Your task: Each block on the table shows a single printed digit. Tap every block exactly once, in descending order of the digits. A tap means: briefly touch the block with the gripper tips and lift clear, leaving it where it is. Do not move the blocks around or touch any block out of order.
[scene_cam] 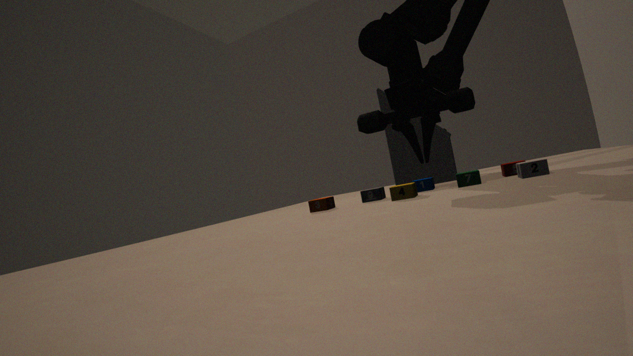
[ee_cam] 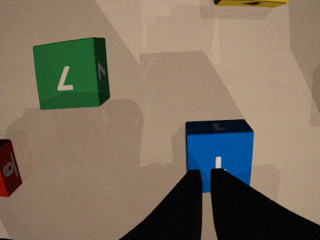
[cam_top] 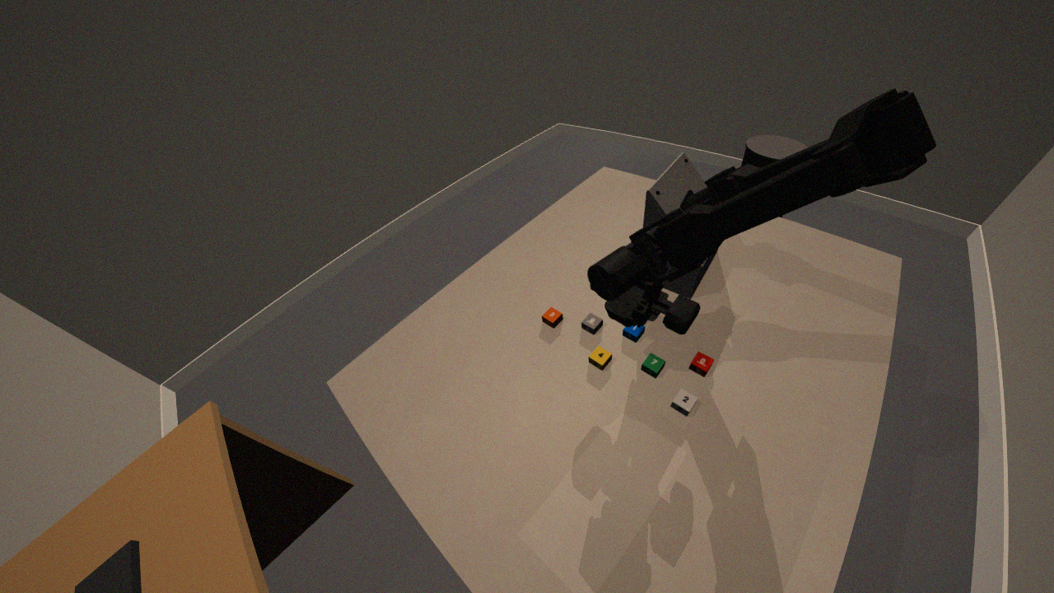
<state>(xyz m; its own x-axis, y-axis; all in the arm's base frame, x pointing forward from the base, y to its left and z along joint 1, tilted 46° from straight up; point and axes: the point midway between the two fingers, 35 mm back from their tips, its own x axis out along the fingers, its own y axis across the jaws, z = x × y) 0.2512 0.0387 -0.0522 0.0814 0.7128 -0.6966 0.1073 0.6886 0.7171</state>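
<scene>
The gripper (scene_cam: 423,160) hangs above the blue block (ee_cam: 220,154) marked 1, clear of it in the exterior view. Its fingers are clenched with only a thin slit between them and grasp nothing — in the wrist view their tips point at the block's near edge.

On the beige surface (cam_top: 456,413), the yellow 4 (cam_top: 599,357) and green 7 (cam_top: 653,363) lie near the blue block, the red block (cam_top: 701,361) beside the green one, and the white 2 (cam_top: 684,401) further out. A grey block (cam_top: 591,322) and an orange block (cam_top: 552,316) sit in line with the blue one — their digits are too small to read.
</scene>
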